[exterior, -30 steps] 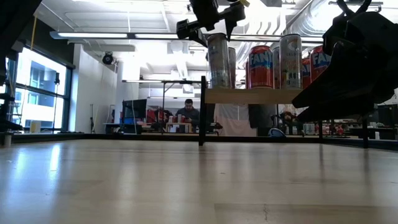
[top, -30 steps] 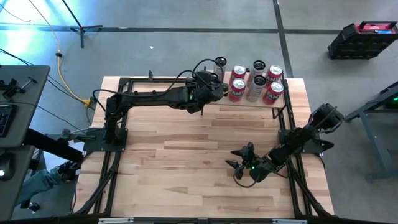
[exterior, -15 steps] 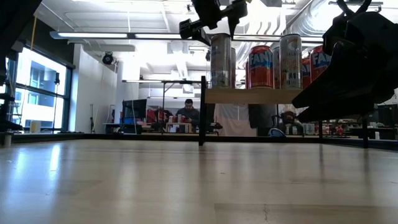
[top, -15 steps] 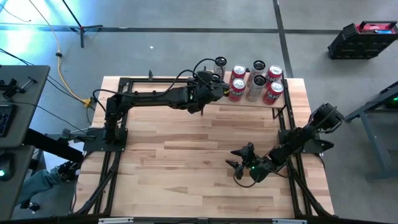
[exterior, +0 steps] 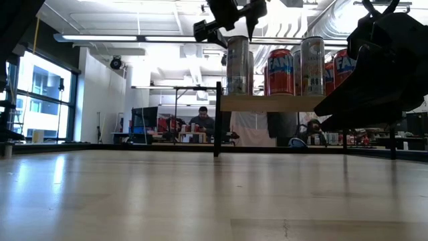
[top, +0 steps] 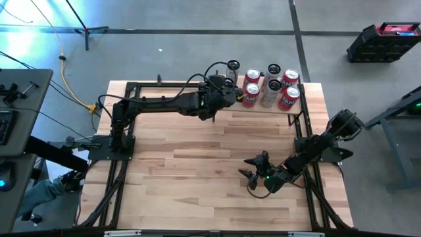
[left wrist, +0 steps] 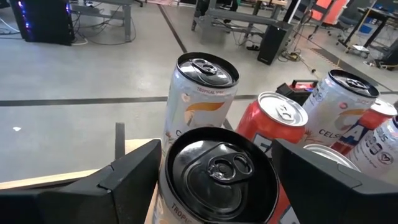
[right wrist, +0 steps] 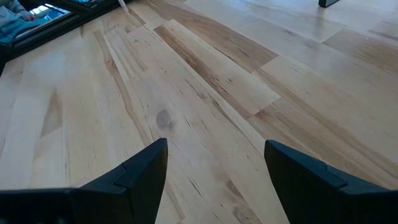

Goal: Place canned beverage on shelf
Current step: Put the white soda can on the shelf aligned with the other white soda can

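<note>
The planked bench (top: 197, 164) carries everything, and at its far right corner stands the shelf (exterior: 281, 103), a small pale board raised on thin black uprights. Several cans already stand on it, red ones (top: 250, 96) and pale ones (top: 269, 94) close together.

The left arm reaches across the far side of the bench to the shelf's near-left end. Its left hand (left wrist: 214, 180) hangs over a pale can with a dark top (left wrist: 217, 174), one finger on either side. In the low view this can (exterior: 237, 65) stands upright with its base on the shelf board, beside the others. The fingers look spread just wider than the can, so it seems set down and let go, though I cannot rule out light contact.

The right hand (right wrist: 214, 180) waits wide and empty low over bare bench at the right side.

Judging by this, the placing is all but done; only lifting the left hand clear remains.
</note>
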`<control>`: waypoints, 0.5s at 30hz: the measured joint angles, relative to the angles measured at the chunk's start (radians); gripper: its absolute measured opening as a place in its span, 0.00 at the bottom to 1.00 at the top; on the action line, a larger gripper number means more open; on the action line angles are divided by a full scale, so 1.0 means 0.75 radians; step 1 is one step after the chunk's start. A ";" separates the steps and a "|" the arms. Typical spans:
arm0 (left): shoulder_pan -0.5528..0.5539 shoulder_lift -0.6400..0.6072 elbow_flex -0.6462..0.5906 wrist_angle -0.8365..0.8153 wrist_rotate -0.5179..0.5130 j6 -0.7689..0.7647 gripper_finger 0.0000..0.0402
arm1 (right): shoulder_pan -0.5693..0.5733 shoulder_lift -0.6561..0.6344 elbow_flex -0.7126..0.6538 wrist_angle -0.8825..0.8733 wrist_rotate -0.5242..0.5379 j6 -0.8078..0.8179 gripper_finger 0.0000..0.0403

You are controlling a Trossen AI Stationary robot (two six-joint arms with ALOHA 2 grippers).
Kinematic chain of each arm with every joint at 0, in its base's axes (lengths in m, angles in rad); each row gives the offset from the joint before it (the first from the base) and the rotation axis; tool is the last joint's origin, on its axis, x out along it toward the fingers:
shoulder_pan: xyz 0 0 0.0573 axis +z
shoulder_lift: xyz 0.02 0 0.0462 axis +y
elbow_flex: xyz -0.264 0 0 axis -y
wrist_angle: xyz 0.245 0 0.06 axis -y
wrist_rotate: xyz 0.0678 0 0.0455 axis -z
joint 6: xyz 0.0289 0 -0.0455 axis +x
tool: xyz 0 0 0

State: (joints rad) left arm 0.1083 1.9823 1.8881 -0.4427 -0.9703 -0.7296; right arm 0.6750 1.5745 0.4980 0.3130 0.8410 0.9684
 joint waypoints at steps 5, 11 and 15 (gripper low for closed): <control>-0.009 0.000 0.000 -0.002 0.023 0.001 0.74 | 0.000 0.000 0.000 -0.001 0.000 -0.005 0.63; -0.015 0.000 0.001 -0.010 0.024 0.002 0.74 | 0.000 0.000 0.000 -0.001 -0.007 -0.005 0.63; -0.016 -0.008 0.001 -0.024 0.027 0.022 0.74 | 0.000 0.000 0.000 -0.001 -0.008 -0.005 0.63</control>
State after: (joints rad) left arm 0.0963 1.9763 1.8885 -0.4609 -0.9504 -0.7130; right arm 0.6750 1.5745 0.4980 0.3125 0.8350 0.9646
